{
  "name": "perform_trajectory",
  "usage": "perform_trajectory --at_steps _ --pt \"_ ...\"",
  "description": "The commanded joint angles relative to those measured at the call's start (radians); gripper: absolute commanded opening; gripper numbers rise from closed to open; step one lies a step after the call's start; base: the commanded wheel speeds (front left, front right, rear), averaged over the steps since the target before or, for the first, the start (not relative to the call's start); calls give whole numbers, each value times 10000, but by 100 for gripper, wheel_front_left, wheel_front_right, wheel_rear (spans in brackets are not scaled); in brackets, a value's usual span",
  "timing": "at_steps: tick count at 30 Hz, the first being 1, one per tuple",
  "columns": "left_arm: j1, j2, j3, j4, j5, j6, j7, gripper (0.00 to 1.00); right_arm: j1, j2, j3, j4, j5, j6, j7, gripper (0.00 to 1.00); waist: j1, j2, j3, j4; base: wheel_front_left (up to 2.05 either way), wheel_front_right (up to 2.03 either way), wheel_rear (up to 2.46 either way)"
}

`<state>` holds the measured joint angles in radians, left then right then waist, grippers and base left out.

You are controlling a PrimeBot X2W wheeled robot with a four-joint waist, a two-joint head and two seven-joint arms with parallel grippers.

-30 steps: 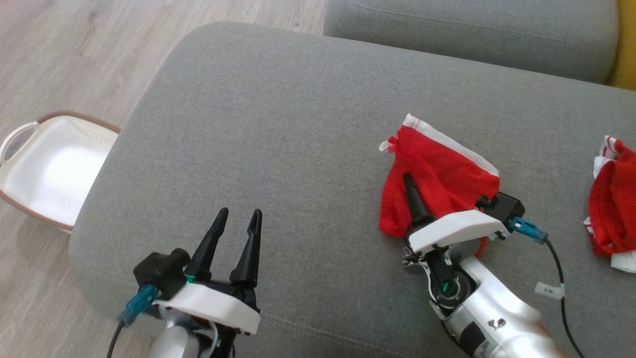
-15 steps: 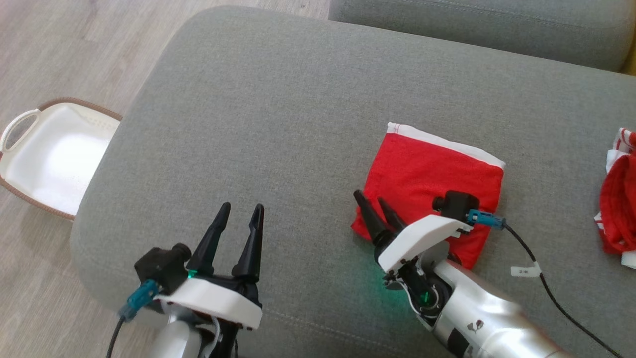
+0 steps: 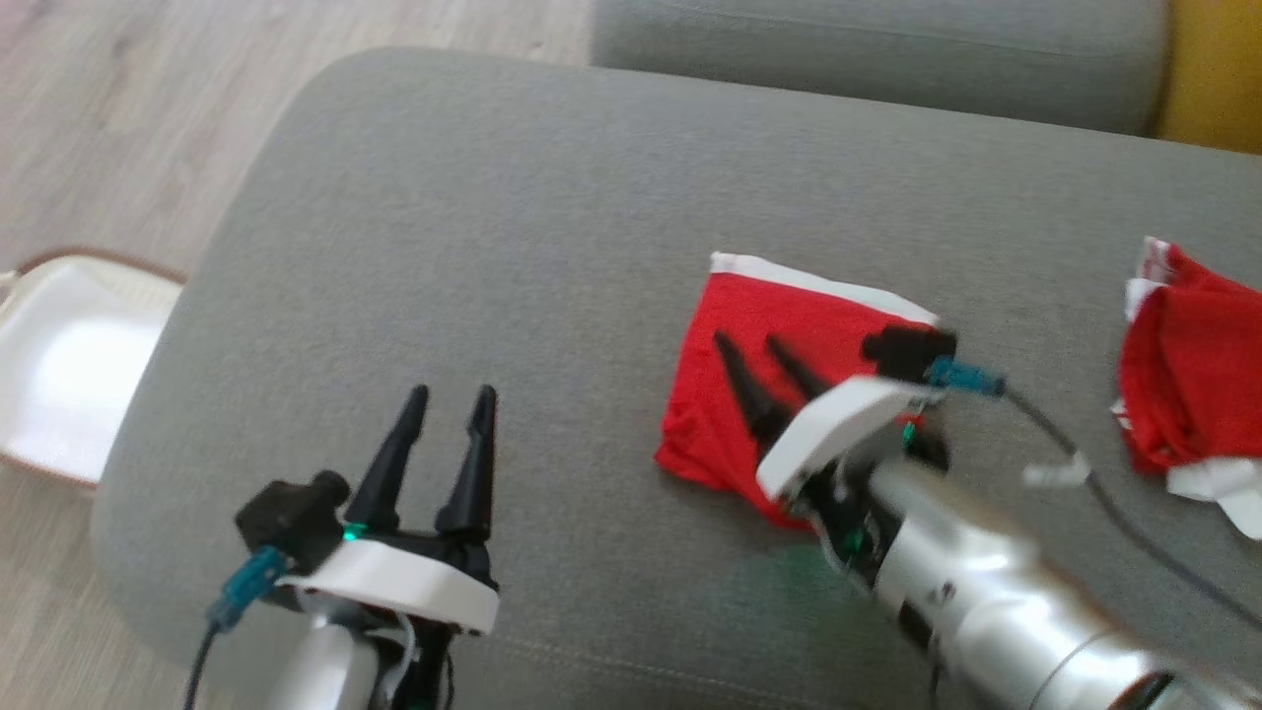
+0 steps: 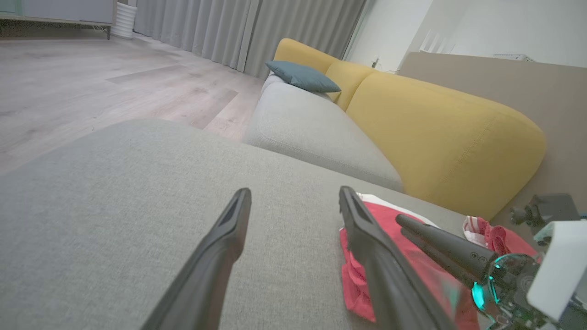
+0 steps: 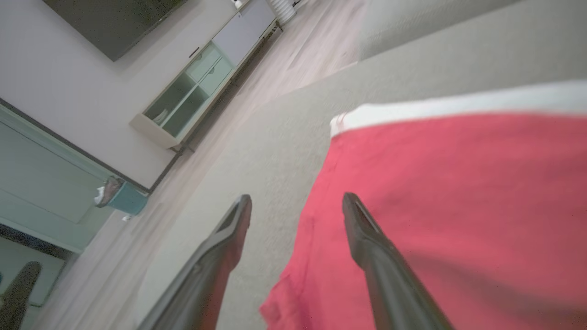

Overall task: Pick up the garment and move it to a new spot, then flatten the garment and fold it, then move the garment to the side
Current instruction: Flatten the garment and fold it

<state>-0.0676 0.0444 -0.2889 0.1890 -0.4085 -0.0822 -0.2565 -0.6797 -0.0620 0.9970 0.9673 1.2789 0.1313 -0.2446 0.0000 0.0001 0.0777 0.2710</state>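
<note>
The garment [image 3: 718, 424] is a red piece with a white band, lying folded and flat on the grey cushion [image 3: 493, 197]. My right gripper [image 3: 754, 347] hovers over it, open, with nothing between its fingers. In the right wrist view that gripper [image 5: 297, 200] straddles the left edge of the garment [image 5: 458, 192]. My left gripper [image 3: 451, 396] stands open over bare cushion at the lower left, well apart from the cloth. In the left wrist view, my left gripper [image 4: 294, 195] is open, with the garment [image 4: 353, 275] and the right gripper's fingers [image 4: 440, 247] beyond it at the right.
A second red-and-white garment [image 3: 1183, 385] lies bunched at the cushion's right side. A white basket [image 3: 59, 365] sits on the wooden floor left of the cushion. Another grey seat [image 3: 868, 59] and a yellow backrest [image 4: 435, 133] lie beyond.
My right gripper opened and let go of the garment, which went from bunched to lying flat. The gripper stayed over it. The camera shifted; the left arm held still.
</note>
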Motion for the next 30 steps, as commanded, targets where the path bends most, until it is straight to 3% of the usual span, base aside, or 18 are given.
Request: perform_trajectory --at_steps 1,5,10,16,21,30 --pt "-328 58 516 -498 16 21 -53 100 -649 45 -479 -2 -839 -6 -160 100 0 -1 -157 -389 0 0 0" --pt "-368 58 760 -825 44 16 -53 100 -755 -480 -2459 -475 -3374 -6 -168 100 0 -1 -224 -885 0 0 0" --pt "-497 58 964 -1228 -5 -8 -53 100 767 -832 -5620 -2486 -7381 -6 -170 100 0 -1 -220 -1374 0 0 0" --pt "-581 58 1033 -1465 7 -47 -53 100 3437 -126 -8560 -5264 -10986 -6 -170 100 0 -1 -163 -1763 0 0 0" --pt "-540 58 1031 -1392 70 -107 -53 100 4618 92 -9385 -6390 -11932 -6 -171 100 0 -1 -140 -1919 0 0 0" --pt "-358 58 979 -1178 132 -208 -53 100 5618 115 -9419 -7062 -11527 -6 -171 100 0 -1 -123 -2083 0 0 0"
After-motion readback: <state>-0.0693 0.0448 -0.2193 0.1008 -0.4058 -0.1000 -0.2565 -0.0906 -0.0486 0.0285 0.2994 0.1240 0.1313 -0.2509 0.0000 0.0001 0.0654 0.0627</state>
